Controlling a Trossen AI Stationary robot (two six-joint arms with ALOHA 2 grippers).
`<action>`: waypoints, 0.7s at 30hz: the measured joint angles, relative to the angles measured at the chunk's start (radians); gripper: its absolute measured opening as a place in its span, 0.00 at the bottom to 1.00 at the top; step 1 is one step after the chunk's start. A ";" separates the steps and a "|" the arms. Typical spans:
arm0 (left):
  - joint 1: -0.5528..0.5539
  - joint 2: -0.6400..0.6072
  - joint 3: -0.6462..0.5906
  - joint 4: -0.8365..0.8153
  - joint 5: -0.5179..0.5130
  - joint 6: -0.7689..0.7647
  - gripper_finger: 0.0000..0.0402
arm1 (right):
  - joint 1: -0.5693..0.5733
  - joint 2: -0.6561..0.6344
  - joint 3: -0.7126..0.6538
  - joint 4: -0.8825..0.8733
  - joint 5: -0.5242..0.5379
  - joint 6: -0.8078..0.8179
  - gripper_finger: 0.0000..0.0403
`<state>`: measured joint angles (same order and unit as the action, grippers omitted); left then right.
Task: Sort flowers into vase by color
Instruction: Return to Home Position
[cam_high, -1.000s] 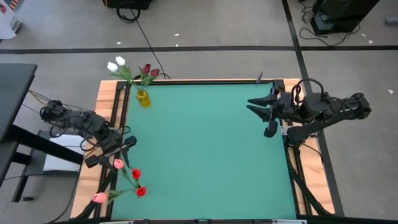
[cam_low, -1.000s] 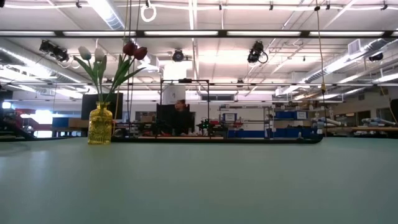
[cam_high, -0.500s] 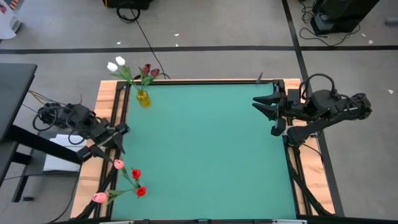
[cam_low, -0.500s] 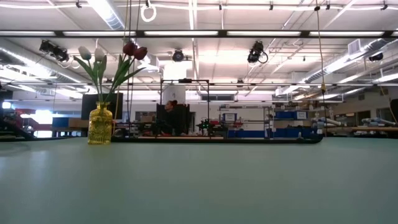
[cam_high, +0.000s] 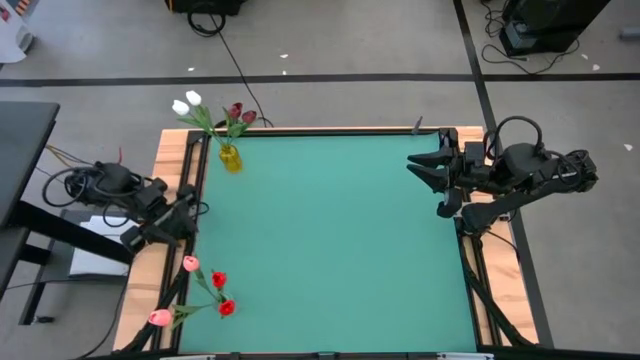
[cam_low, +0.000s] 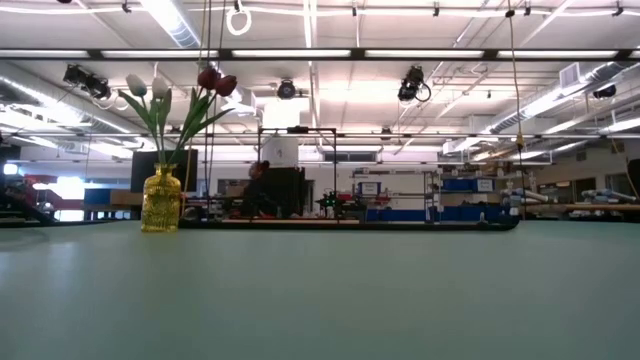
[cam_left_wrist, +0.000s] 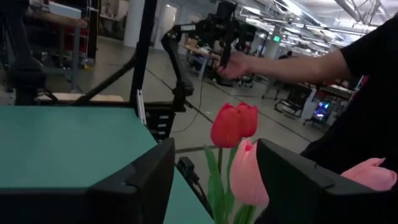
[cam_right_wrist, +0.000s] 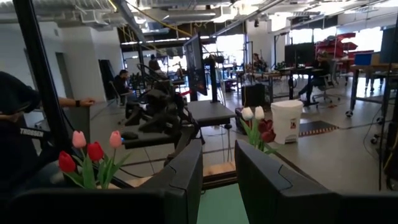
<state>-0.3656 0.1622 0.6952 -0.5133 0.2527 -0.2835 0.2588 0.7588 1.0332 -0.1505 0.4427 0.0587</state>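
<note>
The green table (cam_high: 330, 240) fills the middle of the high view. The left arm (cam_high: 120, 190) sits folded over the table's left edge and the right arm (cam_high: 530, 175) over the right edge, so the two are well apart. Off past the table, the left wrist view catches a person (cam_left_wrist: 298, 62) in a dark sleeve with one arm stretched out.

The left gripper (cam_high: 187, 212) is right at the left rim. In its own wrist view the two fingers (cam_left_wrist: 140, 180) stand apart and aren't holding anything. The right gripper (cam_high: 433, 185) pokes in over the right rim toward the far corner, fingers slightly open, also empty.

The yellow vase (cam_high: 230, 158) stands upright at the far-left corner of the mat. It holds the white tulips (cam_high: 186, 102) and the maroon tulips (cam_high: 240, 113), whose heads lean out past the far edge.

The red tulips (cam_high: 218, 280) and pink tulips (cam_high: 190, 264) are bunched at the other left-side corner, bottom left in the high view, just beside the left gripper. The wrist views show them upright, heads close together. Can't really make out what they're standing in.
</note>
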 joint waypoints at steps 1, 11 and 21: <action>0.000 -0.005 0.000 0.000 -0.007 0.003 0.57 | 0.000 0.000 0.000 0.000 0.000 0.001 0.26; 0.000 -0.017 0.022 -0.026 -0.204 0.051 0.47 | 0.000 0.012 0.000 0.044 0.005 0.001 0.26; 0.000 0.041 0.037 -0.023 -0.435 0.095 0.39 | 0.000 0.026 0.000 0.114 0.007 0.019 0.26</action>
<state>-0.3656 0.2032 0.7322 -0.5363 -0.1826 -0.1890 0.2588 0.7853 1.0332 -0.0365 0.4502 0.0776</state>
